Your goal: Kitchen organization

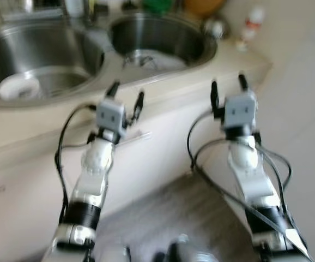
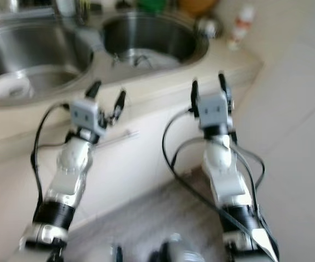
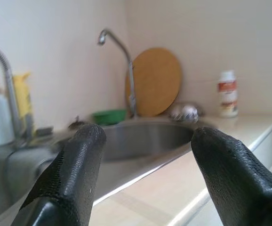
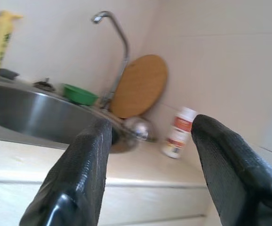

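I've got a cream countertop [image 1: 163,93] in front of me with a double steel sink [image 1: 48,57] set in. On it: a white bottle with a red label [image 1: 248,26], a shiny metal thing [image 3: 184,113], and a round wooden board [image 3: 154,82] leaning on the wall.

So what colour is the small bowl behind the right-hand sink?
Green bowl, clearest in the right wrist view.

A pale cream countertop [image 1: 212,82] runs just ahead of both grippers, set with a double stainless steel sink [image 1: 163,38]. Beyond the fingertips, a curved faucet [image 3: 122,61] rises against a plain cream wall [image 3: 220,33]. Below the counter, white cabinet fronts [image 1: 146,164] face the arms. Under them lies a grey wood-look floor [image 1: 168,218], with a pale tiled wall [image 1: 304,125] beyond the right gripper. Soft daylight fills the room.
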